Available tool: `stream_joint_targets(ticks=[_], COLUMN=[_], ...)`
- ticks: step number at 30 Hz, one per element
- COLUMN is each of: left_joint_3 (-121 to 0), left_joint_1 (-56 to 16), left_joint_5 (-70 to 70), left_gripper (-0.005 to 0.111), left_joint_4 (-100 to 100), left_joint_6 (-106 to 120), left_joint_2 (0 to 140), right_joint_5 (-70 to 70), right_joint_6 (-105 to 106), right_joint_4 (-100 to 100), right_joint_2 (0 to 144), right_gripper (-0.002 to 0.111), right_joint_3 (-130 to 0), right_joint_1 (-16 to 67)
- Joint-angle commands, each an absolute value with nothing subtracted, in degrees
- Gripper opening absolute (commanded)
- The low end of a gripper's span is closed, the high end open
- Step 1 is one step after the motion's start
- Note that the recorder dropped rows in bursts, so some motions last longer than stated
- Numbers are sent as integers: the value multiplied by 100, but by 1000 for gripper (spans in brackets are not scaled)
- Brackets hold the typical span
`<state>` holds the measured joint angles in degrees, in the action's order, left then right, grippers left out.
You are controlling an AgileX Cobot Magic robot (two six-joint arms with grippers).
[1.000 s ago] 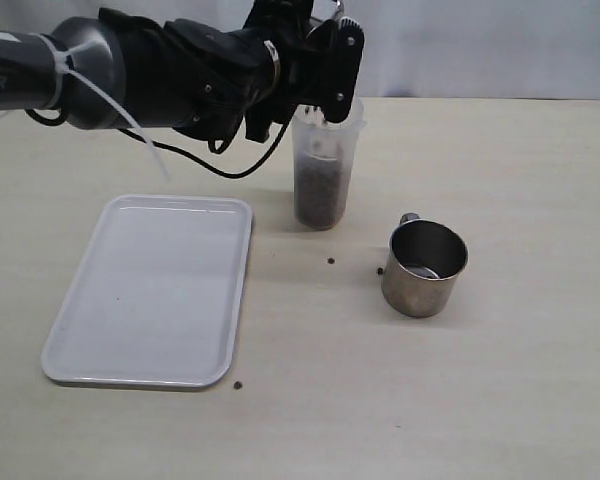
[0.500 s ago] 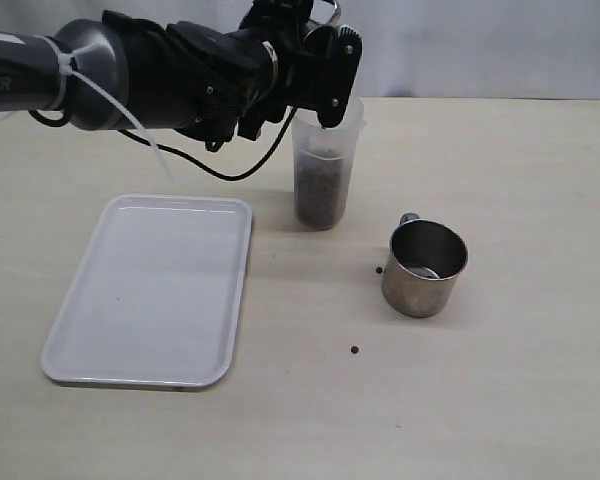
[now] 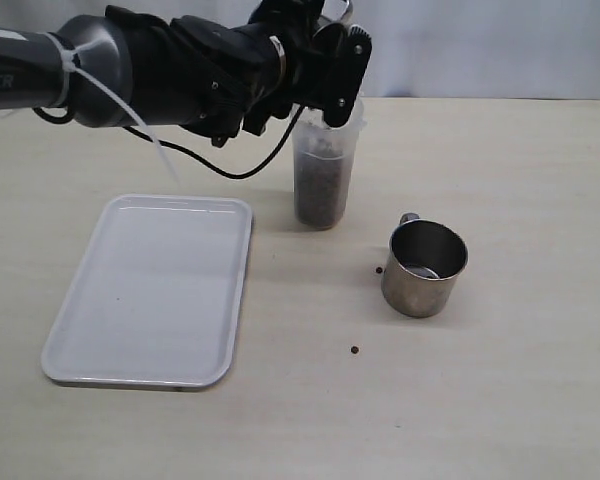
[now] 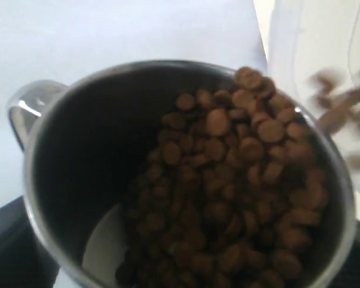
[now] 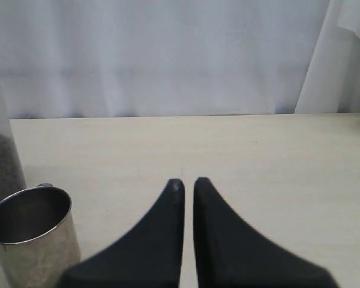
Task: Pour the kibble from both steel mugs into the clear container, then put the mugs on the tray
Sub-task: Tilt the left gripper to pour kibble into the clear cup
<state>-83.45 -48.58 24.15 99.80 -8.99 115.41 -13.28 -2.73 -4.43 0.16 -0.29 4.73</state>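
My left gripper [image 3: 327,58] is shut on a steel mug [image 4: 42,150] and holds it tipped over the rim of the clear container [image 3: 322,180]. Kibble [image 4: 228,180] fills the lower side of the mug, and blurred pellets [image 4: 348,102] are falling past its lip. The container stands upright at the back middle of the table, dark with kibble in its lower part. The other steel mug [image 3: 424,267] stands upright to the container's right and shows only bare steel inside. My right gripper [image 5: 184,183] is shut and empty, hanging above the table beside that mug [image 5: 30,234]. The white tray [image 3: 155,290] lies at the left.
Two loose pellets lie on the table, one [image 3: 355,350] in front of the standing mug and one [image 3: 379,270] just left of it. The left arm and its cable [image 3: 210,165] stretch across the back left above the tray's far end.
The left gripper has edged right and tipped the mug further over the container. Loose pellets on the table shifted: one rolled to the front middle, and the one at the tray's corner is gone.
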Motion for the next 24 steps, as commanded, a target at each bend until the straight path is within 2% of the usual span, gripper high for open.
stream_joint_targets(ticks=[1, 24], left_joint_3=[-8409, -8409], left_joint_1=[-4905, -5004], left_joint_5=[2491, 2641], left_gripper=[0, 0], left_joint_4=[9995, 9995], left_joint_6=[-596, 249], left_joint_2=[11497, 11497], right_joint_5=[-1358, -1358], right_joint_6=[-263, -263], right_joint_4=[-516, -516], right_joint_2=[0, 0], right_gripper=[4, 4], right_joint_3=[0, 0], right_joint_1=[485, 485])
